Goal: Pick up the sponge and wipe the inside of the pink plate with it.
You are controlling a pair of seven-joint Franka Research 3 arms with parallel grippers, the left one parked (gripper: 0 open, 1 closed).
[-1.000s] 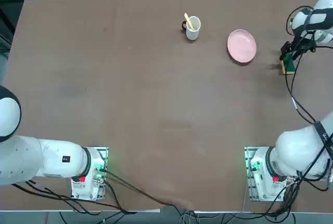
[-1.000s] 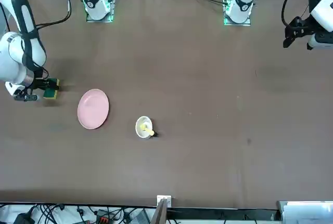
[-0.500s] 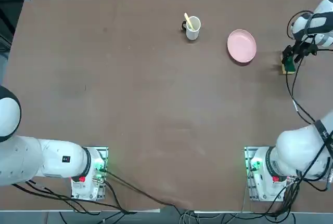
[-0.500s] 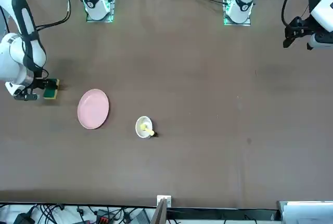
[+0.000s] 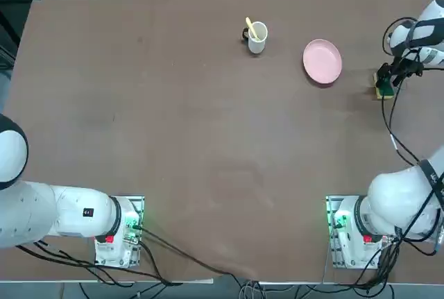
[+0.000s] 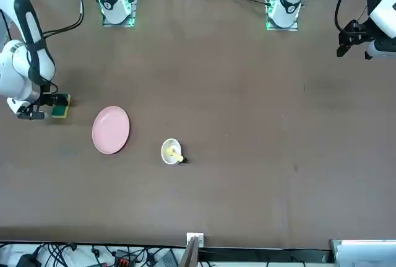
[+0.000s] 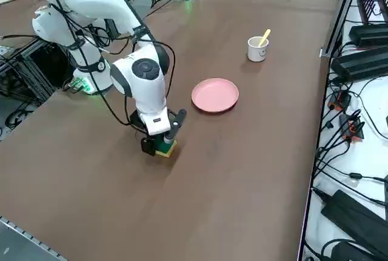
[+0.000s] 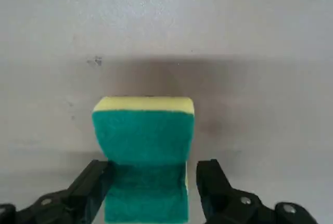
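Now, at the robot's right edge of the brown surface (image 5: 208, 125):
Right gripper (image 8: 150, 180): came low over the sponge, pointing down at the surface, as the right side view showed.
Fingers (image 8: 92, 180): stood wide apart, one on each side of the sponge, with the block sitting between them; a narrow gap showed along the sponge's side by one finger in the wrist view, and the sponge appeared to rest on the surface, not lifted.
Sponge (image 8: 143, 151): a small block, green scouring face up and a yellow foam layer beneath; it lay flat beside the pink plate but well clear of its rim, on the side toward the surface's right edge.
Pink plate (image 5: 322, 61): sat flat on the surface, between the sponge and the white mug, touching neither.
White mug (image 5: 257, 37): stood upright farther toward the middle of the far side, with a yellow utensil (image 5: 252, 28) leaning out of it.
Right arm (image 7: 142, 76): reached from its base out over the surface, its white wrist bent down above the sponge.
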